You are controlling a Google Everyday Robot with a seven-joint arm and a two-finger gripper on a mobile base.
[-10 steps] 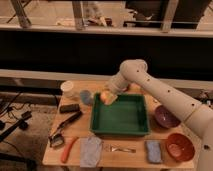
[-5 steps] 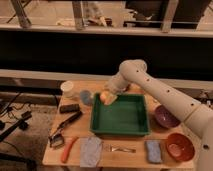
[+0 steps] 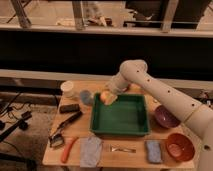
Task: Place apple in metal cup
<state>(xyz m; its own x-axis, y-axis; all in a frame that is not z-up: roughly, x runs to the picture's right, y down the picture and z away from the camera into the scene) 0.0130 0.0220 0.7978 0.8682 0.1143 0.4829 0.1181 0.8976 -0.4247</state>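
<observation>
The apple (image 3: 104, 96), small and yellow-orange, is held in my gripper (image 3: 107, 96) just above the back left corner of the green tray (image 3: 120, 131). The gripper is shut on it. The metal cup (image 3: 86, 97), short and dark silver, stands on the table just left of the apple and of the tray's back left corner. The apple is beside the cup, not over it. My white arm (image 3: 150, 85) reaches in from the right.
A white plastic cup (image 3: 67, 88) stands behind and left of the metal cup. A black block (image 3: 69, 108), a brush (image 3: 64, 126) and a carrot (image 3: 67, 149) lie at left. A blue cloth (image 3: 91, 150), fork (image 3: 122, 149) and sponge (image 3: 153, 150) lie in front. Purple bowl (image 3: 166, 116) and orange bowl (image 3: 179, 146) stand at right.
The gripper with the apple has not moved. Nothing else has moved either.
</observation>
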